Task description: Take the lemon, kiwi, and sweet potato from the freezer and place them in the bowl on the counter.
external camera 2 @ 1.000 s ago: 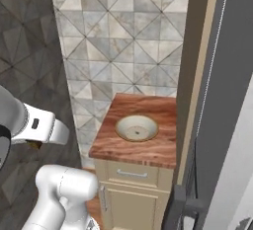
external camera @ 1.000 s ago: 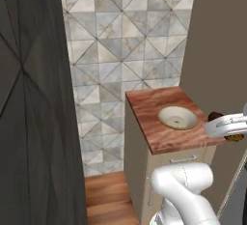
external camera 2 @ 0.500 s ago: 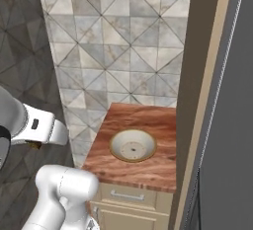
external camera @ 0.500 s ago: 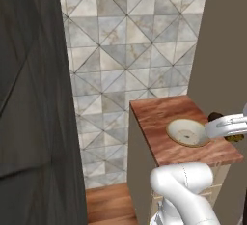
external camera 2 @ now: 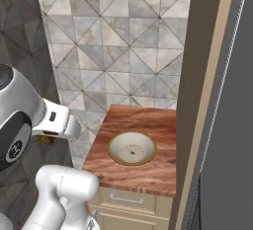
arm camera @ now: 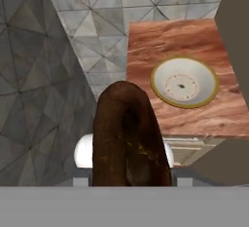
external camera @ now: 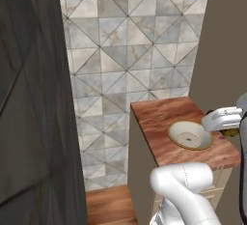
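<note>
While the gripper (arm camera: 127, 184) stays clamped on a brown sweet potato (arm camera: 127, 133), the bowl (arm camera: 184, 82) sits at two o'clock, counter (arm camera: 160, 50) edges bare around it.

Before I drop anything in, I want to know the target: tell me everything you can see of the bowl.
The bowl is shallow and round, cream-white inside with a thin tan rim, smooth like glazed ceramic. A few faint dark specks mark its flat middle; otherwise it holds nothing. It sits upright and level on the reddish-brown wood-grain counter, roughly centred on the top, touched only by the counter beneath it.
</note>
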